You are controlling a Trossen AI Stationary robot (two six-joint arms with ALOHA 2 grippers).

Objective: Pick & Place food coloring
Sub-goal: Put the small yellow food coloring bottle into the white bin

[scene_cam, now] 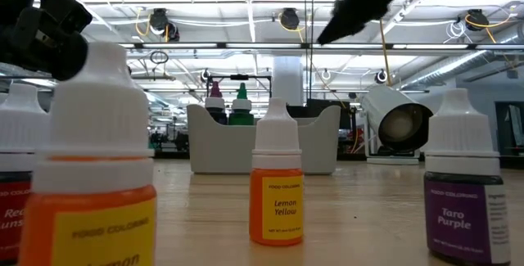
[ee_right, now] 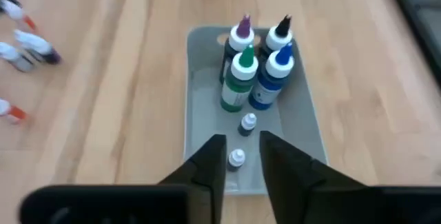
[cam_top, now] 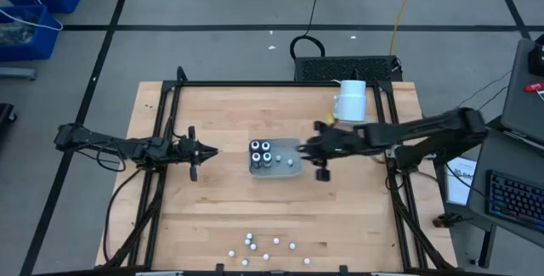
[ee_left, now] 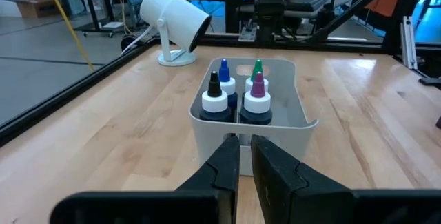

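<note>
tray: pale grey tray [cam_top: 293, 166] sitting mid-table, long side running left-right
big bottles: four tall bottles [cam_top: 261, 154] standing upright, clustered at the tray's left end; tips showing black, blue, purple, green [ee_left: 257, 68] in the left wrist view
small bottles in tray: two small bottles [ee_right: 242, 140] standing in the tray's right half, apart from the tall ones
small bottles on table: loose group of food coloring bottles [cam_top: 265, 247] standing near the front table edge, well apart from the tray; low view showing one labelled Lemon Yellow [scene_cam: 276, 191] and one Taro Purple [scene_cam: 463, 191]
right gripper: right gripper [cam_top: 308, 152] hovering above the tray's right end, fingers standing slightly apart, holding nothing; one small bottle showing in the gap, lower down in the tray
left gripper: left gripper [cam_top: 211, 152] waiting left of the tray, pointing at it, fingers [ee_left: 226, 167] nearly closed with a narrow gap, empty
lamp: white lamp standing at the back right, well apart from the tray
</note>
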